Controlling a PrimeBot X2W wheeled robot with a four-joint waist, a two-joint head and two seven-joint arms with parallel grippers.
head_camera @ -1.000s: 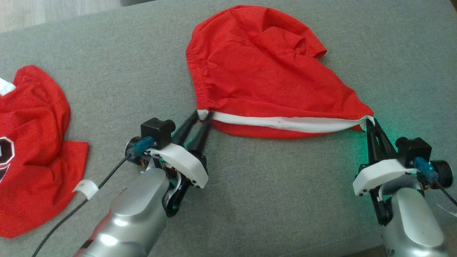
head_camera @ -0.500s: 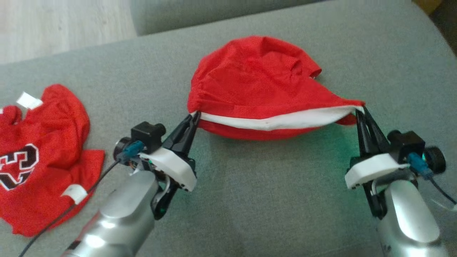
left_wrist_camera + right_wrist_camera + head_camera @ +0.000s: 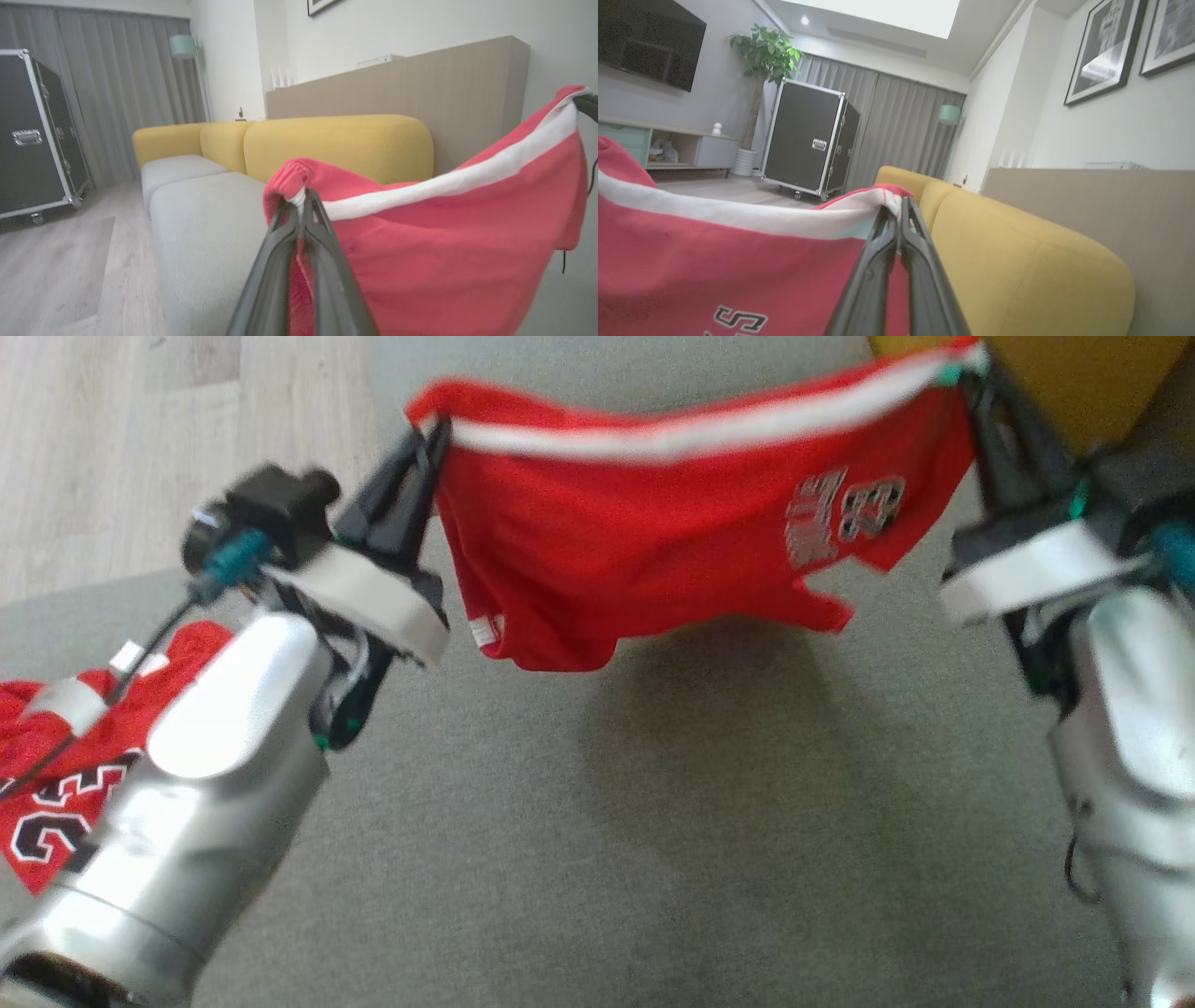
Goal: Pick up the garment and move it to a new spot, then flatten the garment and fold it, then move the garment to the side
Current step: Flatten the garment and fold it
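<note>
Head view: red garment (image 3: 653,541) is hanging over the grey cushion (image 3: 653,821), 10 to 1 o'clock. Left wrist: left gripper (image 3: 301,203) is clamping one top corner. Right wrist: right gripper (image 3: 896,207) is clamping the other corner

Two red garments: the hanging garment (image 3: 653,551) at twelve o'clock, the lying garment (image 3: 56,803) at eight. Two grippers: left gripper (image 3: 428,434), right gripper (image 3: 971,373). One flight case (image 3: 808,140).
</note>
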